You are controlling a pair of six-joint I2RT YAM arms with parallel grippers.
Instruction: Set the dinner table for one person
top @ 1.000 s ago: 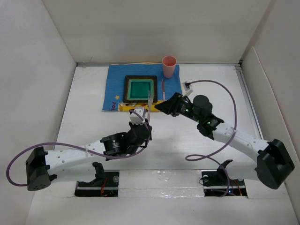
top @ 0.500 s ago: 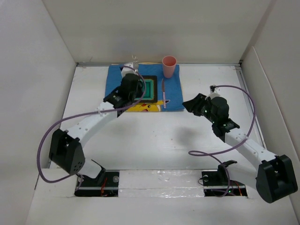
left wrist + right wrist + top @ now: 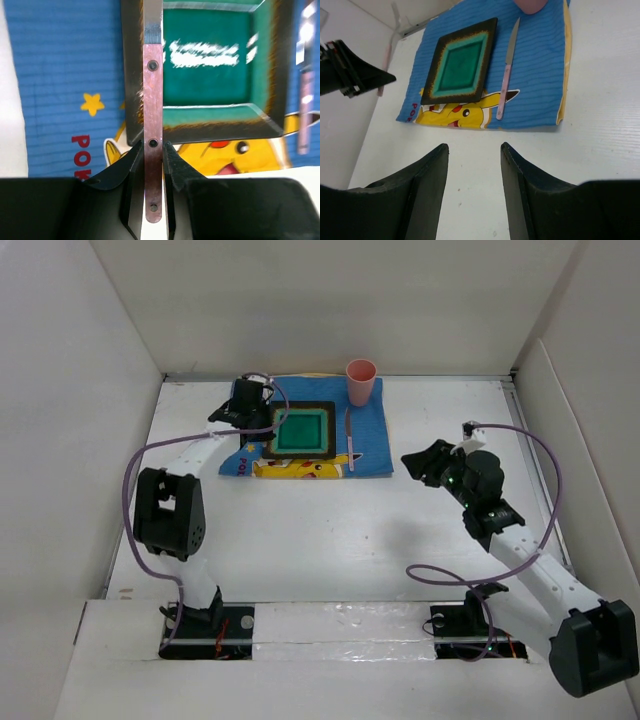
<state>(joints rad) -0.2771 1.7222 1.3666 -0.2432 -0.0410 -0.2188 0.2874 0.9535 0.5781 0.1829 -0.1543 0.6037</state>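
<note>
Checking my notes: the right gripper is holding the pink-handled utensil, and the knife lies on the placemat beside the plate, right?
No, the left gripper holds the pink-handled utensil, as the left wrist view shows. The knife does lie on the placemat beside the plate.

White arms, black joints, purple cables, possibly a green light.

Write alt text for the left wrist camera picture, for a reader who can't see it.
The left gripper is shut on a pink-handled utensil, seen from above against the left rim of a square green plate with a dark border. The plate sits on a blue placemat with a yellow cartoon print; a second pink utensil lies at the right edge.
</note>
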